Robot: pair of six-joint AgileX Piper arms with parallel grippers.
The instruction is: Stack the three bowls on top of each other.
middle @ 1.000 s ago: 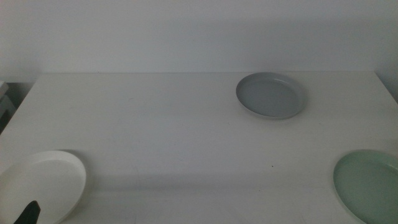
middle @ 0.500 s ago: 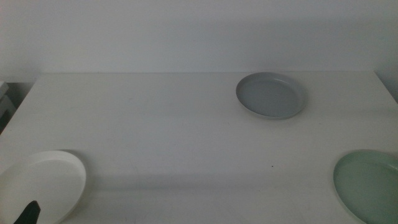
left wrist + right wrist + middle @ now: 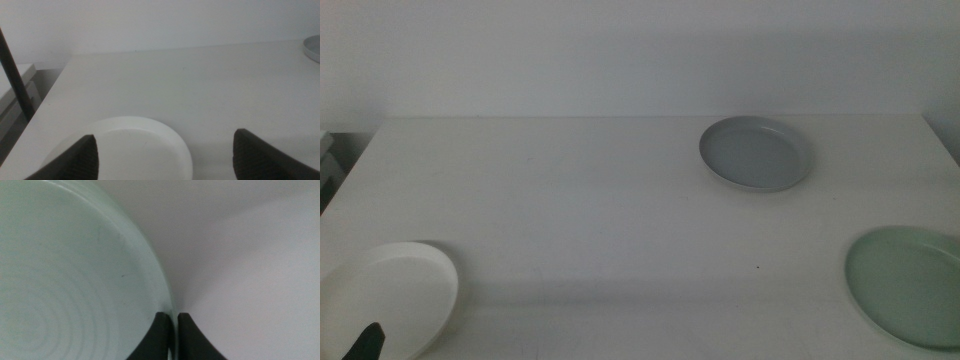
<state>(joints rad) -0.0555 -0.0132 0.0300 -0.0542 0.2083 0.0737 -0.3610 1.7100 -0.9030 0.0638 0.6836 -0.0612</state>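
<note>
Mint green bowl (image 3: pixel 75 280) rim pinched by right hand (image 3: pixel 171 325); left hand (image 3: pixel 165 155) spread wide.

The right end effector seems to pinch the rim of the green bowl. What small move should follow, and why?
Probably lift the pale mint green bowl slightly and start toward the grey bowl. The right end effector is shut on its rim, and all three bowls lie apart. The left end effector waits open above the white bowl.
</note>
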